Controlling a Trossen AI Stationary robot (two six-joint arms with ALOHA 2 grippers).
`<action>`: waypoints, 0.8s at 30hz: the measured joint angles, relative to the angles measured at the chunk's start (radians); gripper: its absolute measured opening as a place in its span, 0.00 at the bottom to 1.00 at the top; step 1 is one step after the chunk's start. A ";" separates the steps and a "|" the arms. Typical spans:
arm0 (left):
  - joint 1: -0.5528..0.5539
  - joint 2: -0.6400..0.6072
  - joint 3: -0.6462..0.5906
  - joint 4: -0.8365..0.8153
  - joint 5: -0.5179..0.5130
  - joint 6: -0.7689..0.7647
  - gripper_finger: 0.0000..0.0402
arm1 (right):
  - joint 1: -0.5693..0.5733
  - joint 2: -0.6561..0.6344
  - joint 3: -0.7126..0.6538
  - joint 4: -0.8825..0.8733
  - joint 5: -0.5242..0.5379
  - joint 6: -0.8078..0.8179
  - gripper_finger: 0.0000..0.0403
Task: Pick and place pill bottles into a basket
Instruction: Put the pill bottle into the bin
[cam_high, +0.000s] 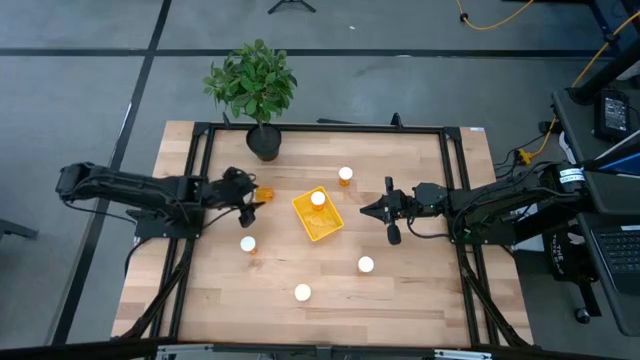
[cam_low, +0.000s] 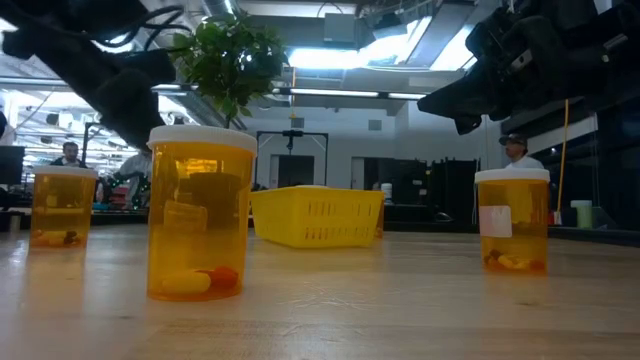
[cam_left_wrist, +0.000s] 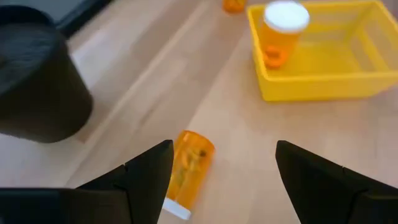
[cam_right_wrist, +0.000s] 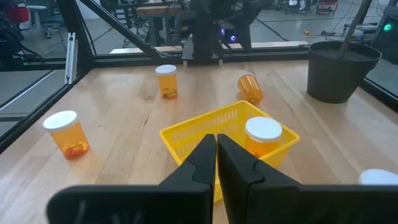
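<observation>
Pale wooden planks make up the table (cam_high: 400, 310), a smooth butcher-block top inside a dark metal frame, with grey floor all round it. Nearest the lower edge of the overhead picture, three bottles stand upright on bare wood: one at lower centre (cam_high: 302, 293), one to its right (cam_high: 366, 265), and one left of centre (cam_high: 248, 244). At mid-frame the yellow basket (cam_high: 326, 226) sits turned at an angle, a low-walled plastic tray with slotted sides, and one bottle (cam_high: 318, 199) already stands inside it at the corner nearest the top of the frame. Just left of the basket lies the tipped bottle (cam_high: 264, 193), on its side, and the left gripper (cam_high: 248, 196) hovers close over it with its fingers spread wide; in the left wrist picture the bottle (cam_left_wrist: 186, 171) lies lower centre, nearer one finger than the other. The step in hand looks like grasping this bottle, and doing it well probably means centring the fingers across the round body rather than the cap, since the slick cylinder could roll away on closing. At mid-right the right gripper (cam_high: 377, 211) waits above the wood, fingers pressed together and holding nothing. Farther up, another bottle (cam_high: 345, 175) stands above the basket. All are small orange see-through cylinders with round white caps. At the top edge a black pot (cam_high: 264, 142) holds a leafy green plant (cam_high: 252, 80).
</observation>
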 joint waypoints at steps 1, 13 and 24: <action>-0.006 0.031 0.024 -0.025 -0.002 0.013 0.69 | 0.000 0.000 0.000 0.000 0.000 0.000 0.05; 0.014 0.378 0.327 -0.440 -0.008 0.180 0.69 | 0.000 0.000 0.000 0.000 0.000 0.000 0.05; 0.048 0.529 0.334 -0.442 -0.007 0.350 0.69 | 0.000 0.000 0.000 -0.006 0.000 -0.003 0.05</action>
